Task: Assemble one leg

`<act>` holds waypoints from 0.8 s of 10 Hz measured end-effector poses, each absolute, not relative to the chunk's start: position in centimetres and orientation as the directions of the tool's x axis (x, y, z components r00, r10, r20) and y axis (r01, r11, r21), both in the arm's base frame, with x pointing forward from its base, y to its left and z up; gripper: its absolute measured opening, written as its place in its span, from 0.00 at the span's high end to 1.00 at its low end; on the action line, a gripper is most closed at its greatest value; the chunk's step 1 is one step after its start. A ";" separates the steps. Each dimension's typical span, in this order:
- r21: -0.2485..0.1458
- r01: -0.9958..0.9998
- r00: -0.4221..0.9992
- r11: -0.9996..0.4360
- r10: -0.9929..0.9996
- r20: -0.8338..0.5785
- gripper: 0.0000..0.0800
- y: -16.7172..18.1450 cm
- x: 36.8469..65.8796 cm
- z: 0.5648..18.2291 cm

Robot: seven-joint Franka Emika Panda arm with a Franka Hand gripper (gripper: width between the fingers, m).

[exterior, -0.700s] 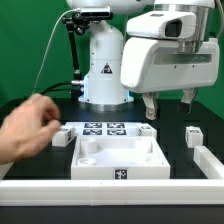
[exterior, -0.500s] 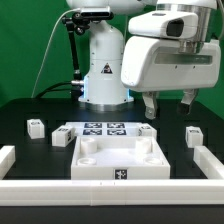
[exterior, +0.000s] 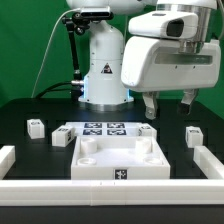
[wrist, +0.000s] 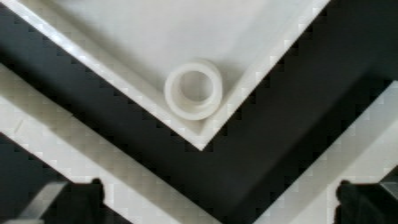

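A: White leg stands on the exterior view's right, near the tray. Gripper?
B: Spread, empty, hovering above. Pick not begun; you'd centre over it, descend, close.

- The arm has a glossy white, rounded shell, with a black band at its upper joint.
- A small dark triangular sticker marks the lower column.
- The wrist housing is a large white box with softened corners, capped by a grey fitting.
- The jaws are two slim grey prongs under that housing.
- A thin pale cable and a black cable hang beside the column.
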State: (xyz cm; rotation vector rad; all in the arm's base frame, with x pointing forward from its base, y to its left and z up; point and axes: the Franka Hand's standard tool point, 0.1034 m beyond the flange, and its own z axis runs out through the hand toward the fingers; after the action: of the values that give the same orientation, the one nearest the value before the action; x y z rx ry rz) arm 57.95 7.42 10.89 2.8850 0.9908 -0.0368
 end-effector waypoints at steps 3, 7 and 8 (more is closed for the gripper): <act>0.071 0.648 0.762 -0.759 0.644 -0.065 0.19 6.9 57.9 10.8; 0.021 0.849 0.528 -0.528 0.847 -0.067 0.19 1.6 55.6 6.8; 0.005 0.896 0.443 -0.444 0.895 -0.056 0.19 0.4 54.7 5.9</act>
State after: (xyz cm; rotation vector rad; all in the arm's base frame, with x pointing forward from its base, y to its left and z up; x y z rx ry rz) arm 54.74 0.45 5.94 2.6396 1.6385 -0.0696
